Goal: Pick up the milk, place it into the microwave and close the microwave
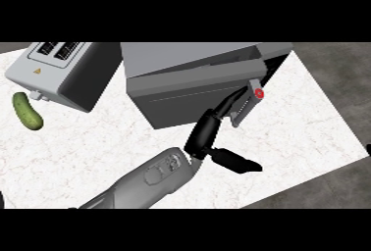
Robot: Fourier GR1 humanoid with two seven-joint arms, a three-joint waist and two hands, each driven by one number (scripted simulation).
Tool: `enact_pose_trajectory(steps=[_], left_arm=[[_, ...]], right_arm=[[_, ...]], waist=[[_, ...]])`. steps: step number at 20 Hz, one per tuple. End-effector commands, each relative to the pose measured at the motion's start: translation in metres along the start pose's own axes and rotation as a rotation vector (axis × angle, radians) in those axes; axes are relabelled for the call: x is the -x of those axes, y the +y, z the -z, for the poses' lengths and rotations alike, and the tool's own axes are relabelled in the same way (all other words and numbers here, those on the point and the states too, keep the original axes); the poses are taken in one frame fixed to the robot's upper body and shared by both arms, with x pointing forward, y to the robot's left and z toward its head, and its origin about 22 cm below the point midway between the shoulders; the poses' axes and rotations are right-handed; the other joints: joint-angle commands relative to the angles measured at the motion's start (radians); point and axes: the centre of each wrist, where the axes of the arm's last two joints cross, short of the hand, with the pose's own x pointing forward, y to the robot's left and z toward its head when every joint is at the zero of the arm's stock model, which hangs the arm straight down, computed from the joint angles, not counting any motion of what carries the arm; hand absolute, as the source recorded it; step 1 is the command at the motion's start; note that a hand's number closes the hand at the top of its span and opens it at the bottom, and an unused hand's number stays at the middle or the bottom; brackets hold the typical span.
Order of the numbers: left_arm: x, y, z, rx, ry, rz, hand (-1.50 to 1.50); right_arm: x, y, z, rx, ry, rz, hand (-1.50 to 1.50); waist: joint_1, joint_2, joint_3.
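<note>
White marble-patterned counter (87,147) fills most of your view, its faint veins running under everything, with dark grey floor (333,63) showing past its angled right edge. At the upper left you see a boxy grey toaster (62,73) with two dark slots on top and a small yellow warning mark on its face. Just beside its lower left corner lies a bumpy green cucumber (27,111), flat on the stone.

Your microwave (192,81) is the large matte grey box at top centre. Its door (246,100) stands only slightly ajar at the right, a narrow dark gap behind it, and a small red spot sits on the end of the door's handle.

Your left hand (206,135) comes up on a smooth grey forearm from the lower edge; its glossy black fingers are straight and reach up to the door's lower edge, while the thumb (235,160) juts out to the right. It holds nothing.

You cannot see the milk anywhere; it may be behind the door.
</note>
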Motion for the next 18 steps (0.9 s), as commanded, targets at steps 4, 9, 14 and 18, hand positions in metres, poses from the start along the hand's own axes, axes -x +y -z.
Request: enact_pose_trajectory(steps=[4,9,14,18], left_arm=[[-0.006,0.004,0.020,-0.040,-0.018,0.015,-1.50],[-0.006,0.008,0.028,-0.062,-0.017,0.022,-1.50],[-0.006,0.010,0.033,-0.082,-0.028,0.025,-1.50],[0.000,0.009,0.028,-0.083,-0.025,0.030,-1.50]], right_arm=[[-0.004,-0.002,0.013,-0.052,-0.013,0.033,-1.50],[-0.006,-0.008,0.017,-0.060,-0.017,0.041,-1.50],[-0.011,-0.011,0.022,-0.066,-0.016,0.041,-1.50],[-0.012,-0.015,0.026,-0.063,-0.013,0.040,-1.50]], waist=[[-0.033,0.008,0.001],[-0.057,0.015,0.002],[-0.068,0.013,0.001],[-0.066,0.017,0.001]])
